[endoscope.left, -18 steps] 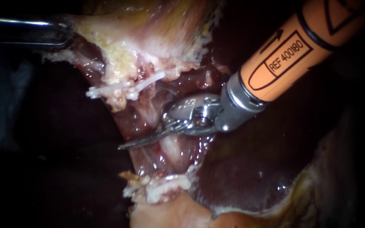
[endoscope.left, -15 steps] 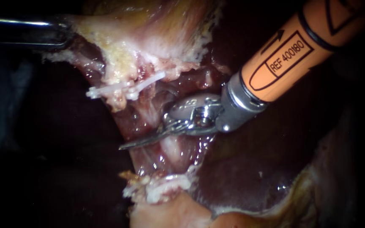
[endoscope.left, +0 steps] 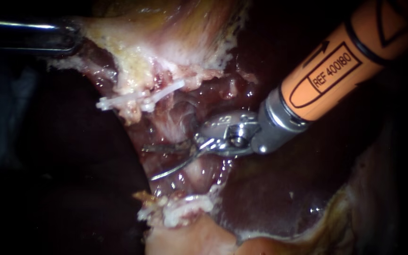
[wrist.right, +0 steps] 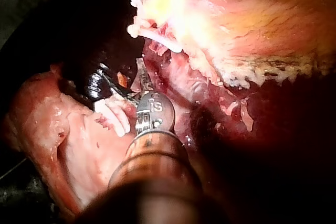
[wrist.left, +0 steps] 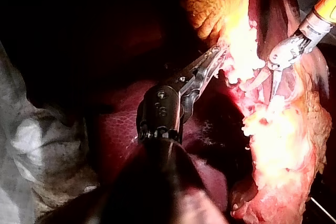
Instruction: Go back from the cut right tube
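Observation:
My right instrument [endoscope.left: 148, 163], with an orange shaft and thin curved blades, comes in from the upper right. Its blades stand open with nothing gripped, over the pink tissue strands [endoscope.left: 191, 171] between the clips. A white clip [endoscope.left: 138, 99] sits above the blades and a white clip cluster [endoscope.left: 180, 208] below them. I cannot tell which strand is cut. My left instrument [wrist.left: 212, 59] is shut on the pale gallbladder tissue [endoscope.left: 133, 42] and holds it up; in the endoscope view only its dark jaws show. The left wrist view shows the open blades [wrist.left: 269, 83] beside the clipped tissue.
Dark red liver [endoscope.left: 279, 189] lies under and to the right of the blades. Pale fatty tissue [endoscope.left: 190, 236] lies below the lower clips. In the right wrist view the upper clip [wrist.right: 152, 34] lies ahead of the instrument's wrist and white clips [wrist.right: 113, 118] beside it.
My right instrument has shifted only slightly and is still over the strands. Its blades, lying together before, now stand apart. The left instrument and the clips have not moved.

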Controlling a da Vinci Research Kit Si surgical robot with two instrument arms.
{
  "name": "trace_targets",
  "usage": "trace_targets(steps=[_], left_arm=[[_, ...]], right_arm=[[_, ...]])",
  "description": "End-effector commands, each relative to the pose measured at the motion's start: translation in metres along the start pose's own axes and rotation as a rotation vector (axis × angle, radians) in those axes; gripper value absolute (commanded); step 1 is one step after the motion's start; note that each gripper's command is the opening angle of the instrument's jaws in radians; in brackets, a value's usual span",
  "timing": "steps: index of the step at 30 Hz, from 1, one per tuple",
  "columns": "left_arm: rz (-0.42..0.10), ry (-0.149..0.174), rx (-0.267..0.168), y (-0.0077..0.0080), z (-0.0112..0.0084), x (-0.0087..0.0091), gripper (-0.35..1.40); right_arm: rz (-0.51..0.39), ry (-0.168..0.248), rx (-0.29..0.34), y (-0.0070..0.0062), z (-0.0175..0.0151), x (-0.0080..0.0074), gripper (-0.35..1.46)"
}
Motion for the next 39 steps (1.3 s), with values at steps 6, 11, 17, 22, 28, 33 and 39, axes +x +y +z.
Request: trace_targets(steps=[6, 11, 17, 22, 28, 33, 39], left_arm=[[0.001, 0.000, -0.002, -0.0003, 0.0000, -0.0001, -0.35], [0.001, 0.000, -0.002, -0.0004, 0.0000, -0.0001, -0.35], [0.001, -0.001, -0.003, -0.0005, -0.0001, -0.0001, -0.35], [0.001, -0.001, -0.003, -0.0005, 0.0000, -0.0001, -0.35], [0.004, 0.001, 0.000, -0.0012, 0.0005, -0.0004, -0.35], [0.012, 0.006, 0.007, -0.0020, 0.0025, -0.0017, -0.35], [0.024, -0.007, -0.003, -0.0028, 0.0060, -0.0034, -0.35]], right_arm=[[-0.099, -0.107, -0.206, -0.0023, -0.0040, -0.0002, 1.45], [-0.179, -0.244, -0.302, -0.0039, -0.0081, -0.0001, 1.45], [-0.187, -0.260, -0.337, -0.0046, -0.0131, 0.0000, 1.45], [-0.184, -0.265, -0.358, -0.0048, -0.0154, -0.0004, 1.45], [-0.187, -0.267, -0.361, -0.0048, -0.0161, -0.0006, 1.45], [-0.187, -0.267, -0.361, -0.0048, -0.0161, -0.0006, 1.45], [-0.187, -0.267, -0.360, -0.0047, -0.0162, -0.0007, 1.45]])
